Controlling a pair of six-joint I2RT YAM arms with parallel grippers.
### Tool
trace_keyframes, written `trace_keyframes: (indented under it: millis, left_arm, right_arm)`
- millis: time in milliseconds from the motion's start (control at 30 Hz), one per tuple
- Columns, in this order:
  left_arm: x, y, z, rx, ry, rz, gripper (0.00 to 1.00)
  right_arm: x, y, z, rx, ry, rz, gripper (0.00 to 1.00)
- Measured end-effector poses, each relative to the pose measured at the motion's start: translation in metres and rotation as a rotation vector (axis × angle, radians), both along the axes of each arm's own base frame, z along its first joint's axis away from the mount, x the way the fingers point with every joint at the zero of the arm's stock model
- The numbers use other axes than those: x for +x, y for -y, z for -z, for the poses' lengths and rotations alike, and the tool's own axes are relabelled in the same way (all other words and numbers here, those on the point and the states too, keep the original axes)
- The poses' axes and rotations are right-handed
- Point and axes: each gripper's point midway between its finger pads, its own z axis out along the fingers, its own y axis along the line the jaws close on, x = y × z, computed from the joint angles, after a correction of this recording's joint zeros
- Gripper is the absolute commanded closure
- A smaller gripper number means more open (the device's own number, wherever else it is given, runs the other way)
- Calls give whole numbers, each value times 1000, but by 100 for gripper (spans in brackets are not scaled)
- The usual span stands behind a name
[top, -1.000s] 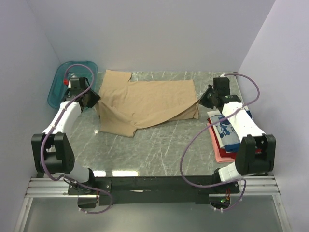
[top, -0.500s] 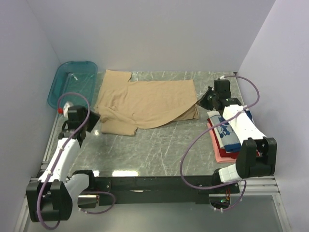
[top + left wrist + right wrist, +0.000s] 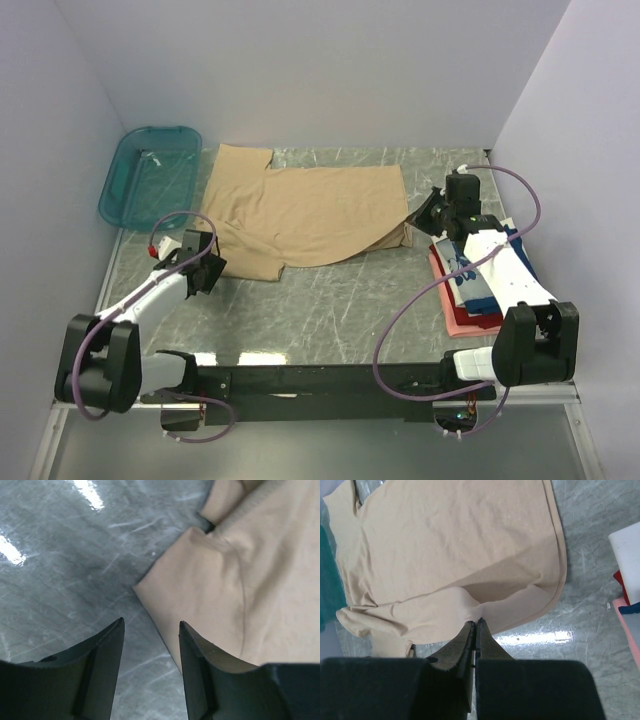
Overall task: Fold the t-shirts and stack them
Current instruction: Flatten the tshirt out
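The right hand point(image 3: 475, 625) clamps the tan t-shirt point(image 3: 300, 205) at its right hem, raised for folding; the left hand point(image 3: 150, 630) gapes open over its near-left corner, seemingly to grip.

From overhead I see the spread t-shirt point(image 3: 300, 210) across the upper middle of the table point(image 3: 330, 300), the basket point(image 3: 150, 178) just beside it at upper left, and the stack of folded t-shirts point(image 3: 478, 290) at right. My left gripper point(image 3: 208, 268) is by the shirt's lower-left corner, my right gripper point(image 3: 428, 214) between its right edge and the stack.
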Motion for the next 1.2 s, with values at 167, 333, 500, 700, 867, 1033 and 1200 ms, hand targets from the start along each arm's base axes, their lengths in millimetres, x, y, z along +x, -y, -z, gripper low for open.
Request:
trace_keyframes:
  millis: [167, 333, 500, 700, 867, 1033, 1200]
  left_arm:
    - [2, -2, 18, 14, -63, -31, 46]
    - [18, -1, 18, 23, -56, -41, 55]
    - [22, -4, 18, 40, -60, -51, 94]
    - [16, -12, -12, 71, 5, -56, 99]
    - [2, -19, -82, 57, 206, -66, 99]
    - [-34, -31, -122, 57, 336, -84, 99]
    - [-68, -23, -115, 21, 335, -51, 99]
  right_arm:
    - [-1, 0, 2, 0, -3, -1, 100]
    - [-2, 0, 4, 0, -8, -2, 100]
    - [-4, 0, 6, -1, -15, -5, 100]
    - [-14, 0, 15, -1, -28, -9, 100]
    - [-35, 1, 20, -3, -20, -13, 100]
    - [-64, 0, 30, 9, -8, -26, 100]
    - [-97, -2, 52, 38, -35, -36, 100]
